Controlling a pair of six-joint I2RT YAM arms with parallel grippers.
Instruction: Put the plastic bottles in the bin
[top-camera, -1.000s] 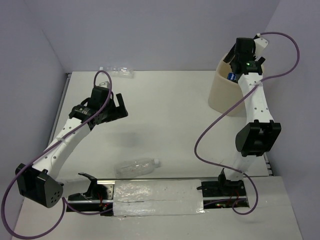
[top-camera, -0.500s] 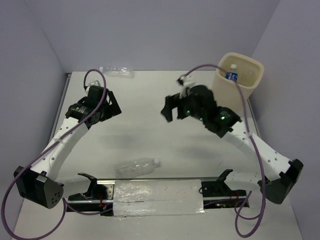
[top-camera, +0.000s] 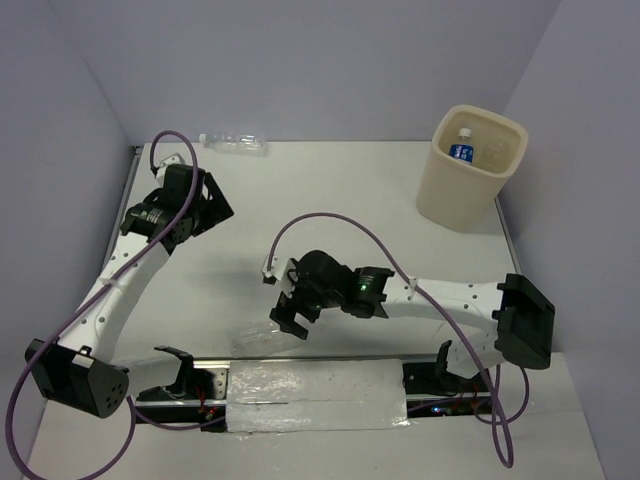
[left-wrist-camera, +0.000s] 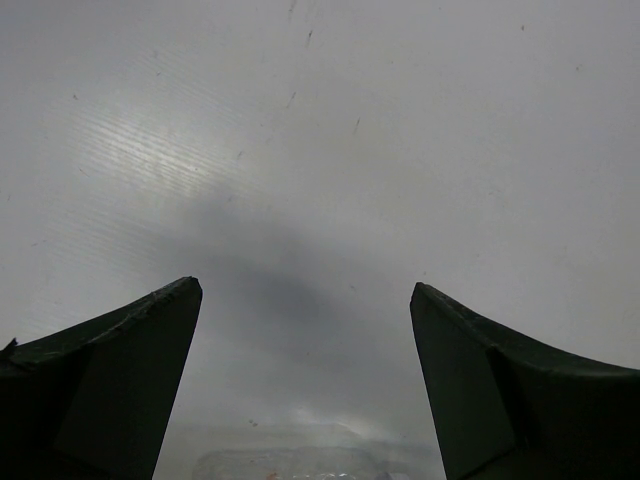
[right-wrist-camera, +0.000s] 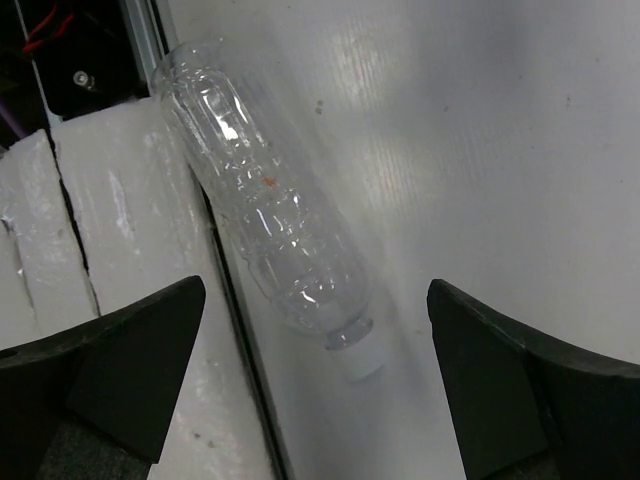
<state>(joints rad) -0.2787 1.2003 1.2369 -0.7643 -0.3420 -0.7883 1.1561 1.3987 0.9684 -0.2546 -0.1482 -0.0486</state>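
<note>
Bottle (right-wrist-camera: 265, 200), clear, lies on desk (right-wrist-camera: 480, 120) beside near-edge foam strip (right-wrist-camera: 110, 230), directly under right claw (right-wrist-camera: 315, 300), fingers spread wide, long axis slanting btwn them w/ cap nearest; left claw (top-camera: 205, 200), also wide, sits well apart, bin (top-camera: 460, 195) far-right.

1. Overhead view: bright, even light. The white table (top-camera: 330, 190) carries only faint, soft-edged shadows beside the arms, and everything is sharp.
2. Left wrist view is dim and grey. A broad soft shadow lies between the near-black wedges of the left gripper (left-wrist-camera: 305, 295), a pale sheen streaks the upper left, and a clear object (left-wrist-camera: 300, 462) at the bottom edge is out of focus.
3. Right wrist view is brighter. Glints sparkle on the bottle (right-wrist-camera: 270, 215), which is slightly soft, and the right gripper (right-wrist-camera: 316, 288) reads dark and without detail.
</note>
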